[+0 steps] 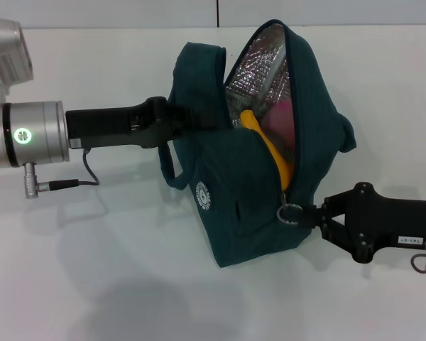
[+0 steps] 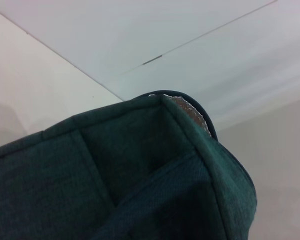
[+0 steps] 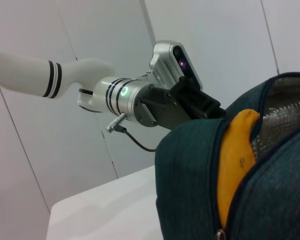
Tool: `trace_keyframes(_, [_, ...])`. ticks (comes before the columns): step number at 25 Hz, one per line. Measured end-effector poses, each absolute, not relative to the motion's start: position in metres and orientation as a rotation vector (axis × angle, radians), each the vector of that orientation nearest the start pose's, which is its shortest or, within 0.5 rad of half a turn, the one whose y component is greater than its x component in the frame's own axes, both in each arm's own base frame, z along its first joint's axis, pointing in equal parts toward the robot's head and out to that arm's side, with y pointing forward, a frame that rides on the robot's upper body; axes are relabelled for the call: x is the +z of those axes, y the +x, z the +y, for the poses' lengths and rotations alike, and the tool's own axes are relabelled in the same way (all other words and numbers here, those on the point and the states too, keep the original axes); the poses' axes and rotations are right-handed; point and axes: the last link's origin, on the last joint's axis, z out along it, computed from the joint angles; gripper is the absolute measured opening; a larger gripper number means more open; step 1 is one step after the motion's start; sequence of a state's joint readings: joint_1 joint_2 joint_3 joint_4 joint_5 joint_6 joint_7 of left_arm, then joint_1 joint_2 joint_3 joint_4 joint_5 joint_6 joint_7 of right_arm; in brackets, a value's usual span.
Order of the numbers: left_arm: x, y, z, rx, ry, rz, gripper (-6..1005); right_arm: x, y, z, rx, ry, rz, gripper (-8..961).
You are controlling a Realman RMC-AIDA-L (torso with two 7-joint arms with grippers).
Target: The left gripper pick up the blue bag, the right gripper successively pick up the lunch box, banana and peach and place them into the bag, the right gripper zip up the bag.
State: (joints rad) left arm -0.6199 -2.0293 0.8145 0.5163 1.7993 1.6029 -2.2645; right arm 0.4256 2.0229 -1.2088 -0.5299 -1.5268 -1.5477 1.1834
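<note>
Blue-green fabric lunch bag (image 1: 248, 185) with a silvery foil lining stands on the white tabletop (image 1: 92, 284), its top opening gaping. Inside it a yellow banana (image 1: 270, 145) pokes up along the zip edge, with something pink (image 1: 280, 117) behind it that may be the peach; the lunch box cannot be made out. So the packing looks done and the zipping is the step in hand.

The bag is soft cloth: it will sag and fold under a pull, and with its load it is probably fairly heavy for its thin walls. The zip will likely run only if the cloth is kept taut, so the small metal ring pull (image 1: 290, 213) low on the bag's right side is the place to take hold, while the far side is braced.

The left gripper (image 1: 188, 121) reaches in level from the left and is clamped on the bag's upper left wall near the dark strap (image 1: 172, 170); the left wrist view shows cloth close up, with the tabletop and wall beyond. The right gripper (image 1: 314, 215) comes in low from the right, forearm nearly horizontal, with its fingertips at the ring pull. Its jaws have closed on the ring. The banana sticking into the zip line could foul the slider on its way up.
</note>
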Motion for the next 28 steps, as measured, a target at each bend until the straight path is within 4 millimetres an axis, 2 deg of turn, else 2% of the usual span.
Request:
trace_keyframes(15, [-0.006, -0.227, 0.34, -1.012, -2.485, -1.884, 33, -0.022, 0.253, 0.281, 0.993, -2.84, 0.381, 3])
trace_keyframes(28, [-0.007, -0.229, 0.338, -1.015, -2.482, -1.882, 45, -0.004, 0.235, 0.286, 1.212, -2.715, 0.292, 3])
